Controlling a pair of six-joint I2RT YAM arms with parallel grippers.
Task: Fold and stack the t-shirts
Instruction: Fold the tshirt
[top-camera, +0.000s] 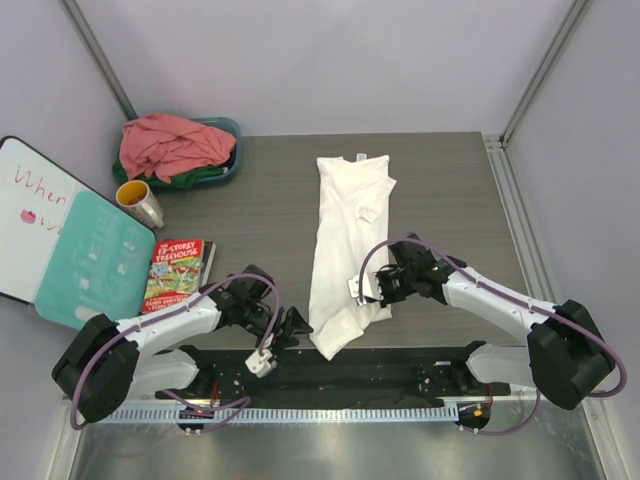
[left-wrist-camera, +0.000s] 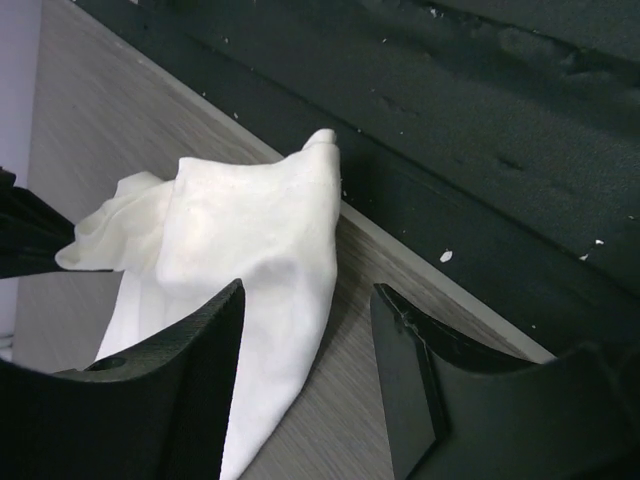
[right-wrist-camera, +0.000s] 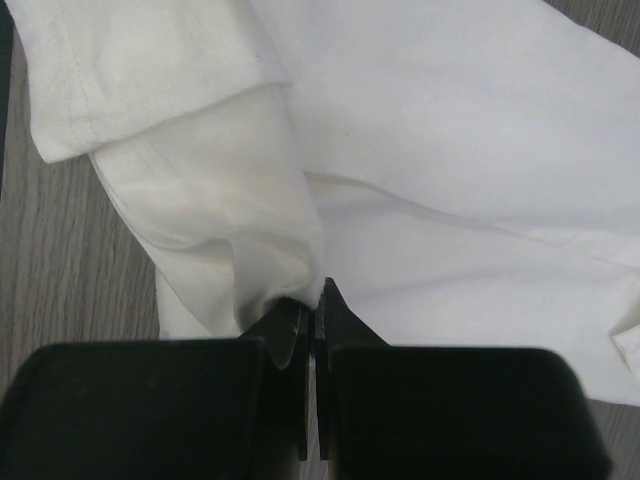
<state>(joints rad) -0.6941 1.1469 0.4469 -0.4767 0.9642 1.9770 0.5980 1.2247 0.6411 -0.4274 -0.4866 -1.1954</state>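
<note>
The grey table (top-camera: 450, 200) carries the job in two lots. The white t-shirt (top-camera: 345, 230) lies down its middle as a long narrow strip, collar end at the far side and hem end close to the near edge, so it looks already folded lengthwise and placed where both arms can reach it. At the far left the teal basin (top-camera: 232, 128) holds the salmon-pink shirt (top-camera: 170, 145) heaped over the dark green shirt (top-camera: 205, 178), apparently parked there as a waiting pile, well apart from the work. The right gripper (right-wrist-camera: 315, 300) sits on the right edge of the strip near its lower end, its jaws pressed together on a bunched fold of the white cloth. That grip probably pins or lifts that side so the layers do not slide. The left gripper (left-wrist-camera: 310, 293) hangs low at the near left corner of the same shirt with its jaws spread. The pointed cloth corner lies ahead of them, poking over the table's near edge, touched by neither as far as its wrist view shows (whether the left finger brushes the fabric I cannot tell). That looks like a hand between grips. Beside the left arm, a book (top-camera: 175, 272) and a mug (top-camera: 140, 203) stand clear of the shirt.
</note>
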